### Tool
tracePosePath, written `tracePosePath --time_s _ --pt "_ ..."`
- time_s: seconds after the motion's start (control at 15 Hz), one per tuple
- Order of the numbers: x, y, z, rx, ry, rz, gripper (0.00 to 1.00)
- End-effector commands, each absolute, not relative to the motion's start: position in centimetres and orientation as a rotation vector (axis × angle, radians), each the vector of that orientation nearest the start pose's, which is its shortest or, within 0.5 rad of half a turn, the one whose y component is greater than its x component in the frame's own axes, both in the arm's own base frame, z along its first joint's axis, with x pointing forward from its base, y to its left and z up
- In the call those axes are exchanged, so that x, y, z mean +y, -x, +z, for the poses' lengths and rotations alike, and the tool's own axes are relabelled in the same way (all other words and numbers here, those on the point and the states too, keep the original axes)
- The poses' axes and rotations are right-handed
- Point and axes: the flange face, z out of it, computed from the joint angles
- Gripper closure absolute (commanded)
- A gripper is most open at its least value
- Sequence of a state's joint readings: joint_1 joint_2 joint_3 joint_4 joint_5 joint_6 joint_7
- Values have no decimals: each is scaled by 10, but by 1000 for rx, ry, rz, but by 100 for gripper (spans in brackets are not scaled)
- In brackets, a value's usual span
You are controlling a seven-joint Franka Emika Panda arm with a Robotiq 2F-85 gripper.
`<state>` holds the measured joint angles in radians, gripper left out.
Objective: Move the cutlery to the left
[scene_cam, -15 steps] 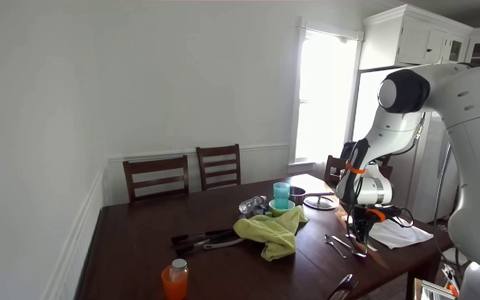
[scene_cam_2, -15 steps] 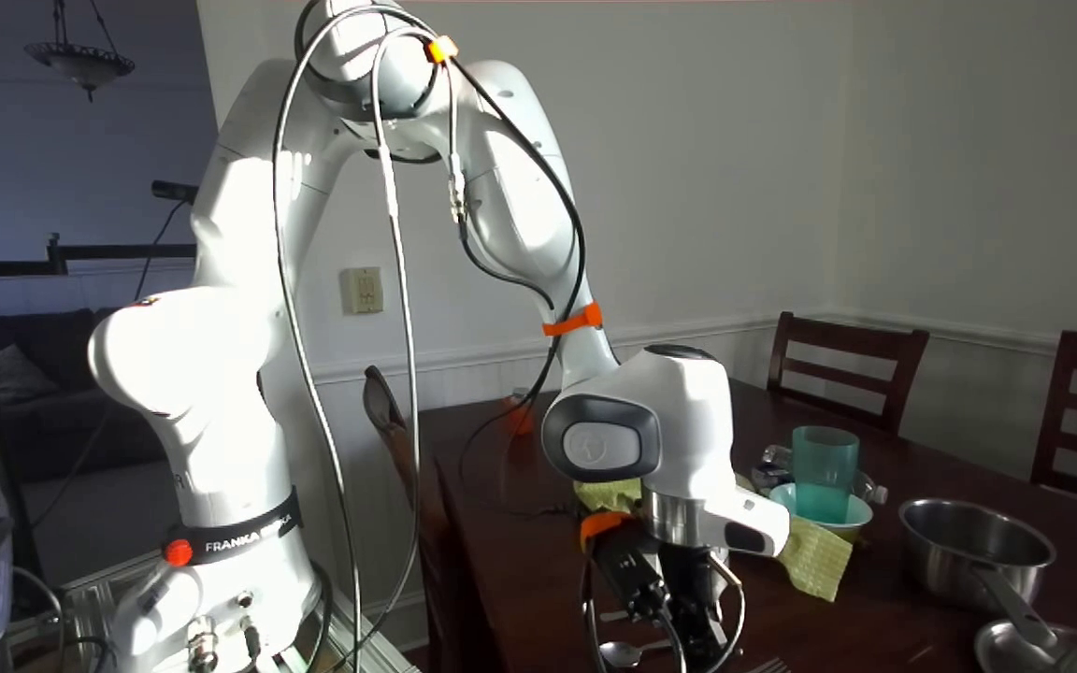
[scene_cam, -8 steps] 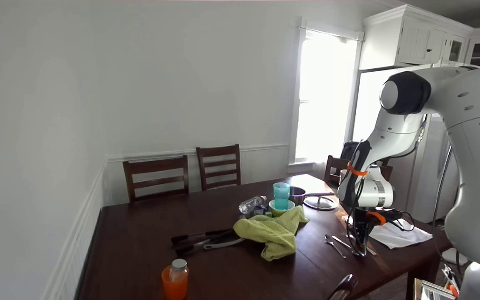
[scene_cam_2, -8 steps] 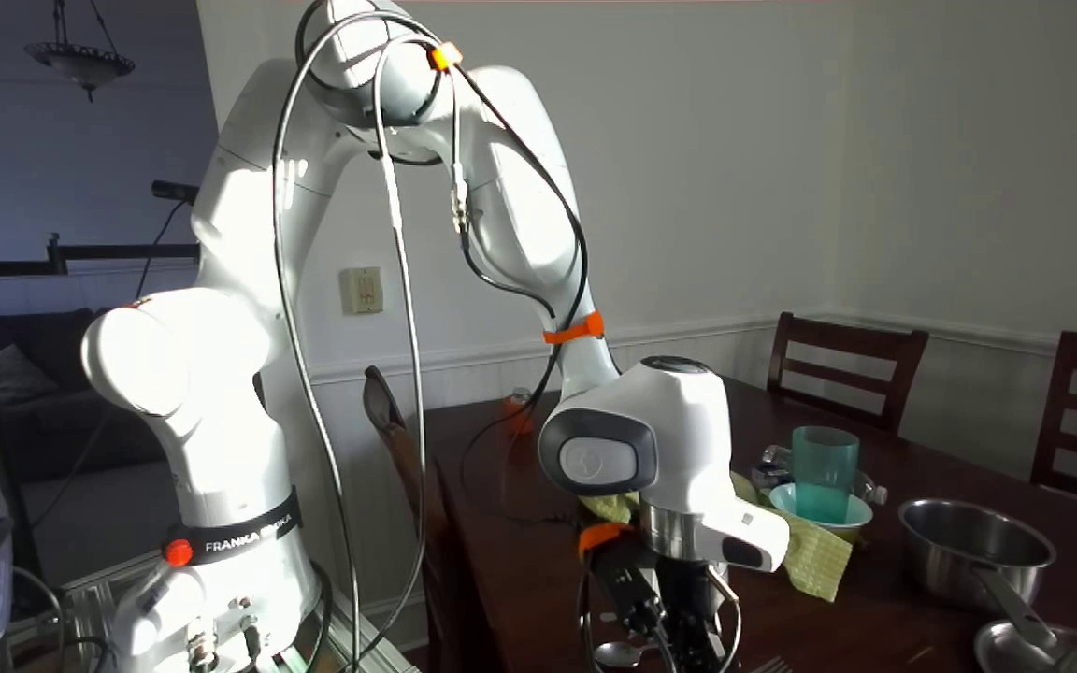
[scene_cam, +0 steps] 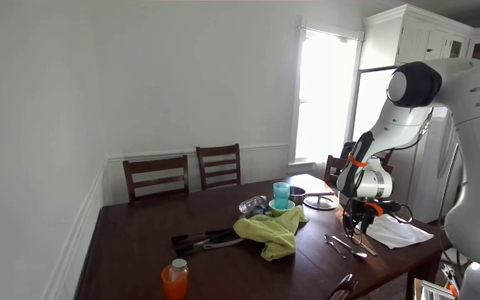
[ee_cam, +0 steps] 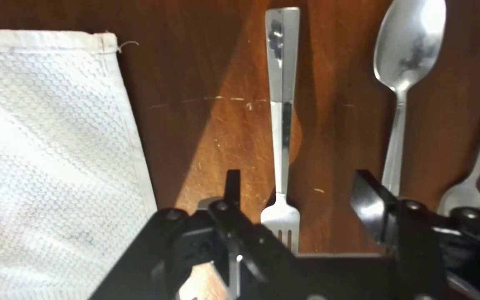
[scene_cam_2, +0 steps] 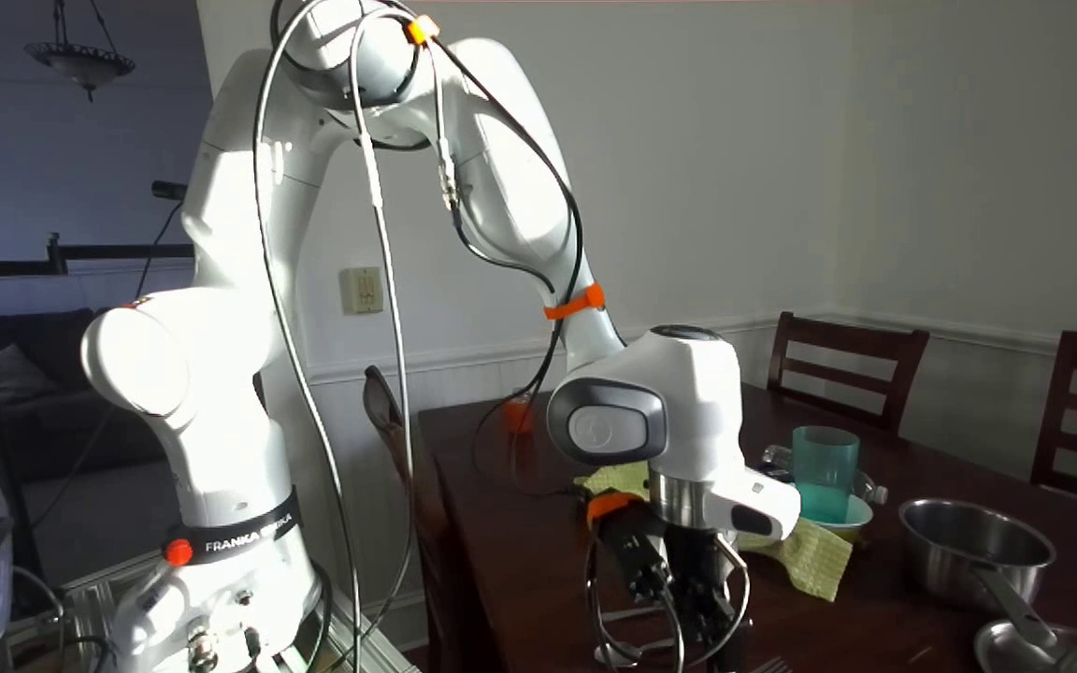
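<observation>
The cutlery lies on the dark wooden table. In the wrist view a silvery fork point(ee_cam: 281, 125) runs lengthwise below the space between my fingers, nearer the left one. A spoon point(ee_cam: 411, 46) lies to its right, its handle end hidden behind the right finger. Farther right is a smaller utensil point(ee_cam: 465, 196), cut off by the frame edge. My gripper point(ee_cam: 297, 179) is open, and nothing sits between its pads. In an exterior view the gripper point(scene_cam: 356, 236) hangs just over the fork point(scene_cam: 369, 249), with the spoon point(scene_cam: 359, 254) and small utensil point(scene_cam: 334, 246) beside it.
A white cloth point(scene_cam: 398, 233) lies beside the fork. Farther across stand a yellow-green cloth point(scene_cam: 273, 237), black-handled tools point(scene_cam: 202, 241), a teal cup point(scene_cam: 281, 196) in a bowl, a pot point(scene_cam_2: 973, 551) and a lid point(scene_cam: 320, 203). An orange cup point(scene_cam: 175, 285) is at the near edge.
After dipping slightly, the gripper has risen from the table and its jaws, shut before, have spread apart. The spoon's bowl, covered by the fingers half a second ago, shows again.
</observation>
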<state>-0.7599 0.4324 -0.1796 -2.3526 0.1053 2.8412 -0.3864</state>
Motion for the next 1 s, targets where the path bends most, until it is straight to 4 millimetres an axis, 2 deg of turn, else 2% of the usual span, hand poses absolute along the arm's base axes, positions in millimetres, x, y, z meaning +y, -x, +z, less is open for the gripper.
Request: tracePosePath --time_s 0.0,0.4,0.47,0.53,0.67,0.93 --pt "-417 -300 201 1023 3018 -13 2" --pt "-407 -325 249 1079 3003 0 0" --pt "-404 -329 252 1067 3008 0 0" --pt "-407 -327 240 1060 3001 -25 0" --pt "-402 -333 246 1056 3001 -28 0" --pt "-403 -332 246 1062 3000 -26 0"
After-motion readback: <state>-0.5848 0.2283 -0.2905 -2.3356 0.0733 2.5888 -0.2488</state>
